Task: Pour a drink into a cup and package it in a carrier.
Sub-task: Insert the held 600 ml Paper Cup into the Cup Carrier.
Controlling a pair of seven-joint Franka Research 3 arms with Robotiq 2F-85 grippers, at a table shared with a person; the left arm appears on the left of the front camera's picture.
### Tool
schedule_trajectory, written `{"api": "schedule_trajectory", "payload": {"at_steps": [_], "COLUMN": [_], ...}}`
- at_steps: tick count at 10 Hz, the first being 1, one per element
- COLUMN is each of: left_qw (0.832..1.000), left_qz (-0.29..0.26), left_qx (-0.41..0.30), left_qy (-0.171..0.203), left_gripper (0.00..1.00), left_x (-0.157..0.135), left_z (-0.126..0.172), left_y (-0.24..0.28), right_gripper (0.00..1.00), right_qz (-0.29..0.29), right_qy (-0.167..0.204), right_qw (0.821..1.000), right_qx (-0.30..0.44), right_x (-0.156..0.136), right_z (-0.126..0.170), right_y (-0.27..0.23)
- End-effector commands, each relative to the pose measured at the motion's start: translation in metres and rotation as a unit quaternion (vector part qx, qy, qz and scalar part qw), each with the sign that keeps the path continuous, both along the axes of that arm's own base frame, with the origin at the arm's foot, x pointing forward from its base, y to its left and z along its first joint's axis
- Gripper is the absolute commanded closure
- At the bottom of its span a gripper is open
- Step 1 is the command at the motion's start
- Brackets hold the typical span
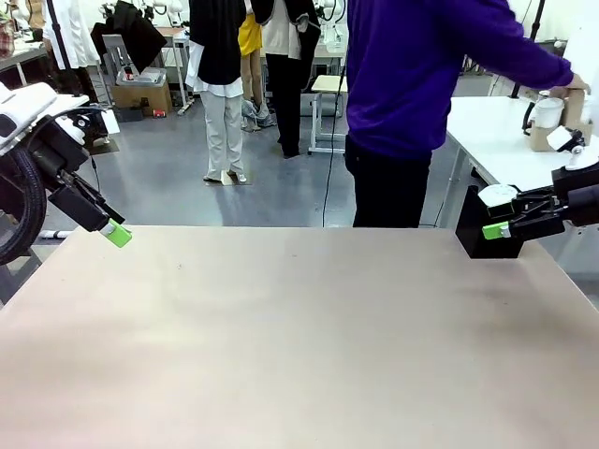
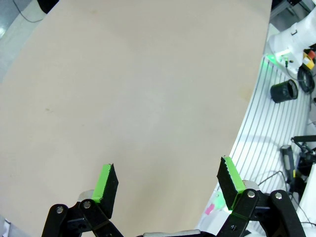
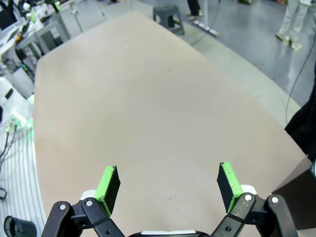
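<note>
Table (image 1: 299,346) is the landmark: beige top, bare across the near and middle part in front view.

Left gripper (image 2: 168,185) hangs over the table's left edge, jaws spread wide, nothing between the green pads (image 2: 105,181). In front view it sits at the table's far-left corner (image 1: 114,233), arm coming in from the left.

Right gripper (image 3: 168,183) is over the table's right side, jaws spread wide too, holding nothing. In front view it sits at the far-right corner (image 1: 498,228), green pad showing, fingers pointing inward.

Black box (image 1: 487,224) stands just behind the right gripper, at the table's far-right corner.

Past the table's far edge a person (image 1: 412,103) in a purple top stands turned to the right, hand (image 1: 569,89) reaching to a second white table (image 1: 510,140) beyond the far-right corner. Cup (image 1: 547,112) and carrier (image 1: 552,131) appear there, by that hand, small and partly hidden. Drink: cannot tell where.
</note>
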State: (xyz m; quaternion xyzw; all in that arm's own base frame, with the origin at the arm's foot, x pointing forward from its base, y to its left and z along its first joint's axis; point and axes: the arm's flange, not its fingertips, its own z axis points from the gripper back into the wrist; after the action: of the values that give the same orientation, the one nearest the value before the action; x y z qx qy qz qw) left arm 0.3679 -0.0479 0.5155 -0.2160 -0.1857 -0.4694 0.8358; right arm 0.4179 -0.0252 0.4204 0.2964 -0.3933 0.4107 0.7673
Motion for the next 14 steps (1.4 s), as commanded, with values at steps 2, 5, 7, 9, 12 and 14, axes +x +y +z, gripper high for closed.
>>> {"api": "schedule_trajectory", "payload": {"at_steps": [2,5,7,9,12,14], "left_qw": [1.000,1.000,1.000,1.000,1.000,1.000], "left_qz": [-0.002,-0.002,-0.002,-0.002,-0.002,-0.002], "left_qx": [-0.011,-0.011,-0.011,-0.011,-0.011,-0.011], "left_qy": [-0.001,-0.001,-0.001,-0.001,-0.001,-0.001], "left_gripper": [0.00,0.00,0.00,0.00,0.00,0.00], "left_x": [-0.0006,-0.0006,-0.0006,-0.0006,-0.0006,-0.0006], "left_z": [-0.0003,-0.0003,-0.0003,-0.0003,-0.0003,-0.0003], "left_y": [-0.0010,-0.0010,-0.0010,-0.0010,-0.0010,-0.0010], "right_gripper": [0.00,0.00,0.00,0.00,0.00,0.00], "right_qz": [0.006,0.006,0.006,0.006,0.006,0.006], "right_qy": [-0.003,-0.003,-0.003,-0.003,-0.003,-0.003], "right_qw": [1.000,1.000,1.000,1.000,1.000,1.000], "right_qx": [0.004,0.004,0.004,0.004,0.004,0.004], "right_x": [0.0010,0.0010,0.0010,0.0010,0.0010,0.0010], "right_z": [0.0022,0.0022,0.0022,0.0022,0.0022,0.0022], "right_y": [-0.0010,-0.0010,-0.0010,-0.0010,-0.0010,-0.0010]}}
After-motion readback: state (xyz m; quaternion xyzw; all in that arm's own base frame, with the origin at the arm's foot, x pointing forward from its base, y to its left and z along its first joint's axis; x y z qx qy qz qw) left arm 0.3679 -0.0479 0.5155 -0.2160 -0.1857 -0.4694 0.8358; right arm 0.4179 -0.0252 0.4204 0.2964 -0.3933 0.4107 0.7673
